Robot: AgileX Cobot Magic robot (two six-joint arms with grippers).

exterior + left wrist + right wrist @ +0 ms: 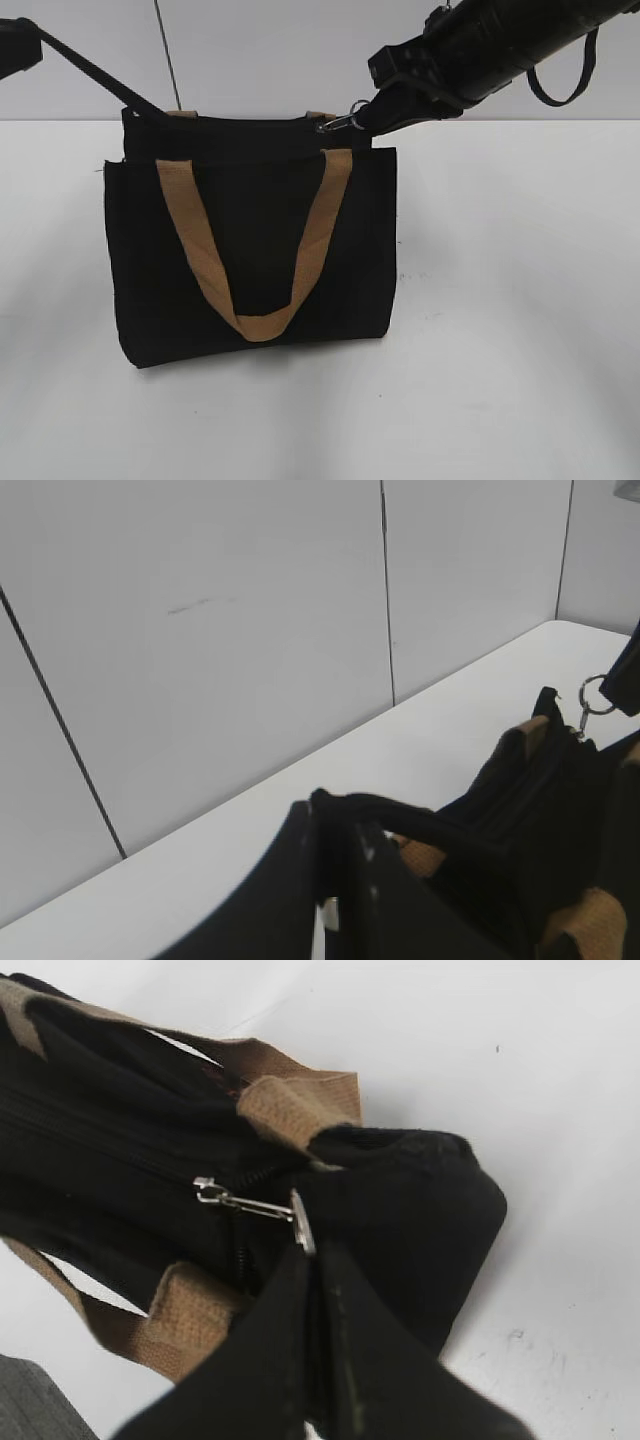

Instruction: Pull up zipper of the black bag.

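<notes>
Zipper (150,1155) pull ring sits pinched between the pressed-together fingers of the right claw (305,1245) at the top right corner of the black bag (250,250), whose top left corner the left claw (335,865) grips, on the white table (500,300).

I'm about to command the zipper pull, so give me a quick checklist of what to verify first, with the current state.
1. Right claw shut on the ring of the zipper tab: ok, fingers closed on the ring.
2. Left claw holding the far end of the bag: ok, it pinches black fabric at the top corner.
3. Bag upright on the table: ok.
4. Front handle clear of the zipper line: ok, it hangs down the front.
5. Rear handle clear of the slider: cannot tell, it lies close beside it.
6. How far the zipper is already closed: cannot tell.
</notes>
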